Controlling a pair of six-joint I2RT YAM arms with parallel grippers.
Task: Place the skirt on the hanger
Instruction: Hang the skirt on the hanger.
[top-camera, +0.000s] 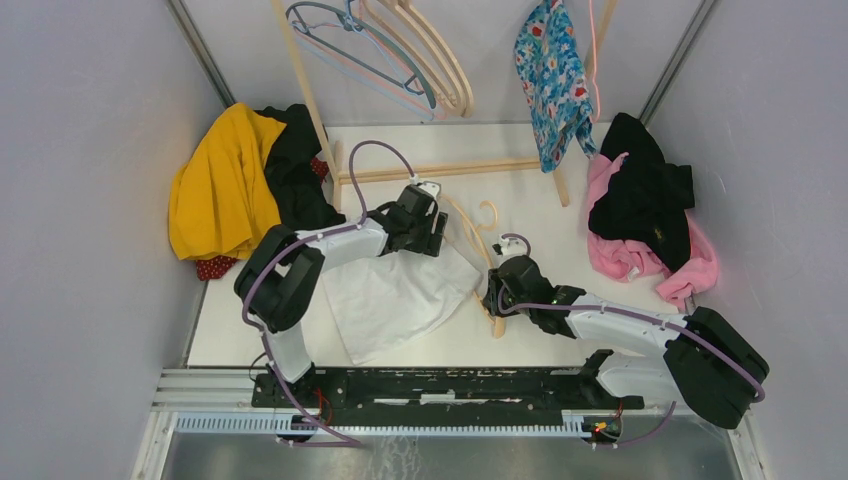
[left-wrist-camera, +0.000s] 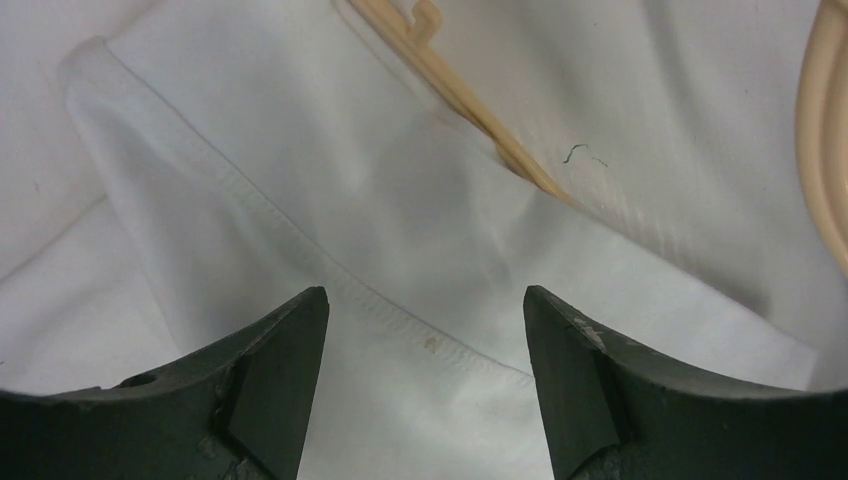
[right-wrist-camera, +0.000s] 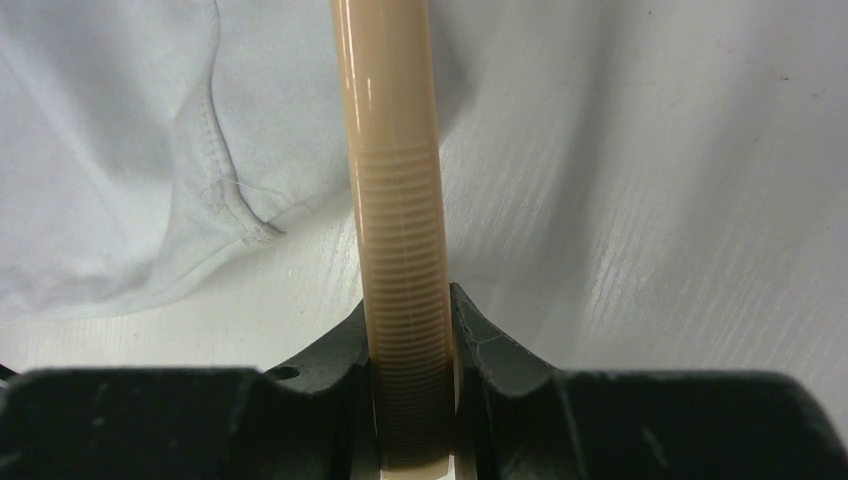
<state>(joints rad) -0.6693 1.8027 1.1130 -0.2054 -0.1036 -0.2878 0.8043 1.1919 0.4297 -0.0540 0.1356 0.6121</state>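
Observation:
A white skirt lies flat on the table in front of the arms. A beige plastic hanger lies on the table with one arm under the skirt's upper edge. My left gripper is open, its fingers straddling the skirt's hemmed waistband, with the hanger's arm just beyond. My right gripper is shut on the hanger's ribbed arm end, low over the table, with the skirt's edge to its left.
A wooden rack at the back holds several hangers and a blue floral garment. A yellow and black clothes pile lies at left, a black and pink pile at right.

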